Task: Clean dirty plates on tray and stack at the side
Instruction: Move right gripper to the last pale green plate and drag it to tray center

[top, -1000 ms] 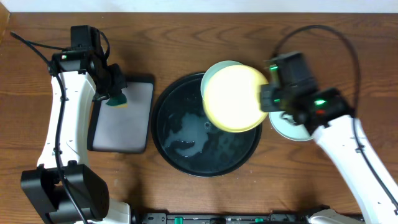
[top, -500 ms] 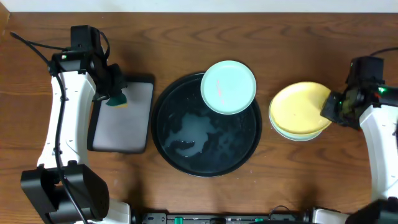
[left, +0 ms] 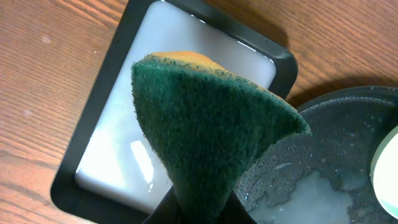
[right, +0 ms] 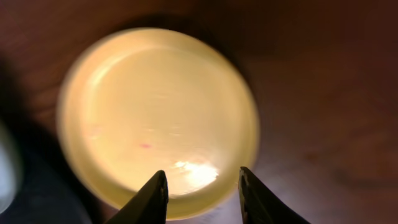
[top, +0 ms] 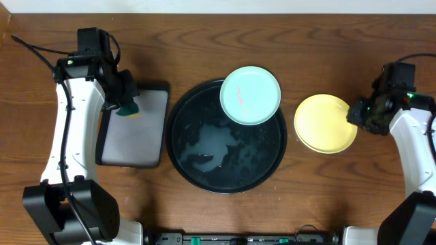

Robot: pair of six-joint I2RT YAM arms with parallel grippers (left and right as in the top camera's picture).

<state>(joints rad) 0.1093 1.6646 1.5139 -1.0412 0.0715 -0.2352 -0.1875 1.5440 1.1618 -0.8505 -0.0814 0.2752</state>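
Note:
The large round black tray [top: 204, 170] lies at the table's middle with soapy water in it. A pale mint-green plate [top: 250, 95] rests on its upper right rim. The pale yellow plate [top: 325, 123] lies on another plate to the right of the tray; it fills the right wrist view [right: 155, 112]. The plate under it is hidden. My right gripper [top: 359, 114] is open and empty at the yellow plate's right edge [right: 202, 186]. My left gripper [top: 122, 103] is shut on a green and yellow sponge [left: 205, 124] above the small rectangular tray.
A small rectangular black tray with a grey inside [top: 133, 126] stands left of the round tray, also in the left wrist view [left: 124, 143]. The round tray's wet floor shows at the left wrist view's right [left: 336, 149]. Brown wood tabletop lies all around.
My right gripper carried the yellow plate from above the tray to the wood on the right, set it flat on the plate lying there, and let go. The left arm has not moved.

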